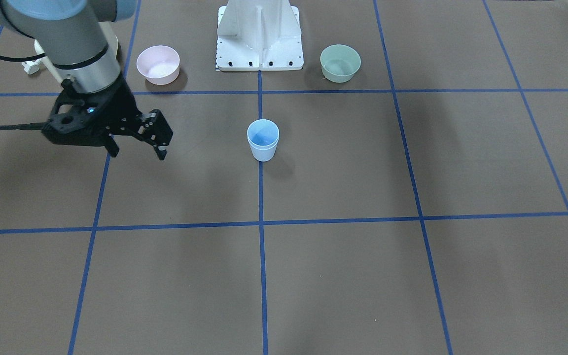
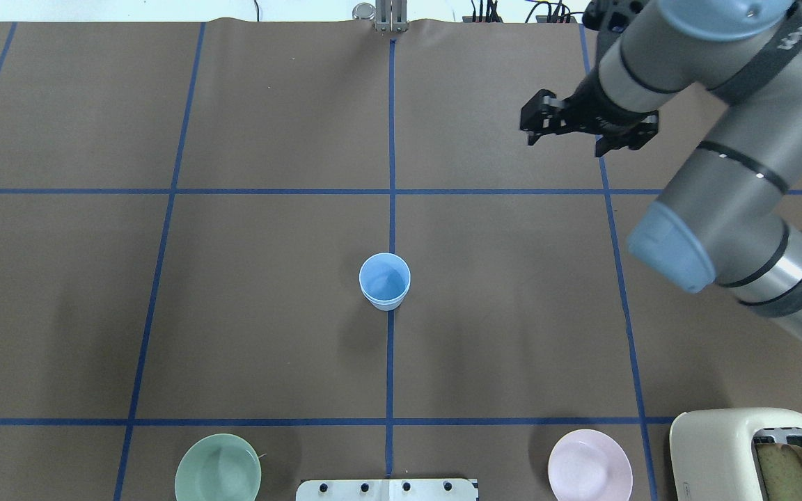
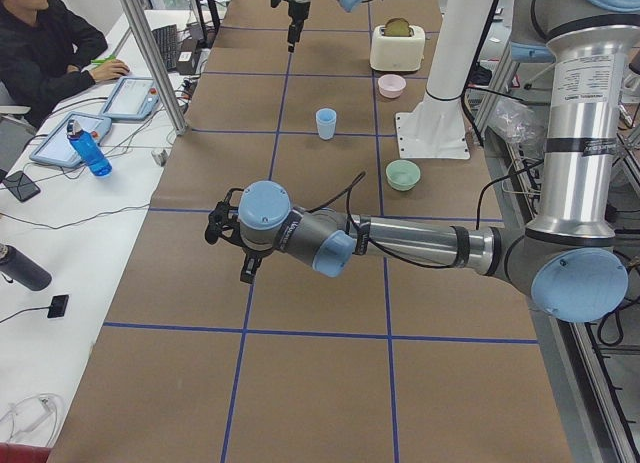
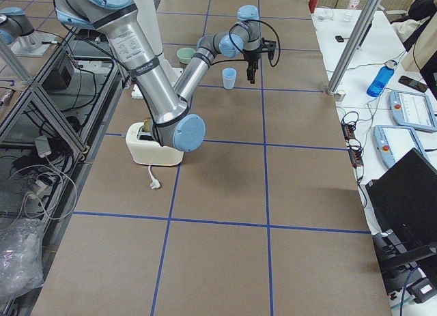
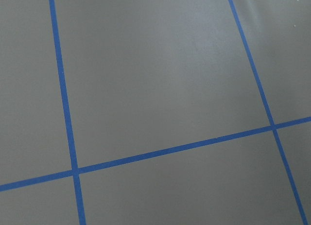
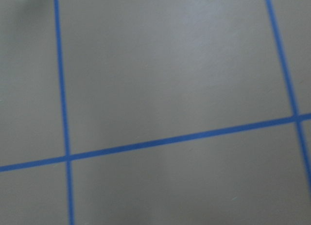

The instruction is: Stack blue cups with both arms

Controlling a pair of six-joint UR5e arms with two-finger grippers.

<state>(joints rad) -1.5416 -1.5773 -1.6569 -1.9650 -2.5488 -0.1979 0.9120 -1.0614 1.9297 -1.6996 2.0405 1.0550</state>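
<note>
The two blue cups (image 1: 263, 140) stand upright at the table's centre, one nested inside the other, on a blue tape line; they also show in the overhead view (image 2: 385, 280). My right gripper (image 1: 136, 151) is open and empty and hangs above the table, well to the side of the cups; in the overhead view (image 2: 564, 145) it is far right of them. My left gripper (image 3: 232, 251) shows only in the exterior left view, low over the table far from the cups, and it is open. Both wrist views show only brown table and blue tape.
A pink bowl (image 2: 590, 465) and a mint-green bowl (image 2: 218, 467) sit either side of the white base (image 2: 387, 489). A cream toaster (image 2: 756, 452) stands beside the pink bowl. An operator (image 3: 45, 43) sits at a side desk.
</note>
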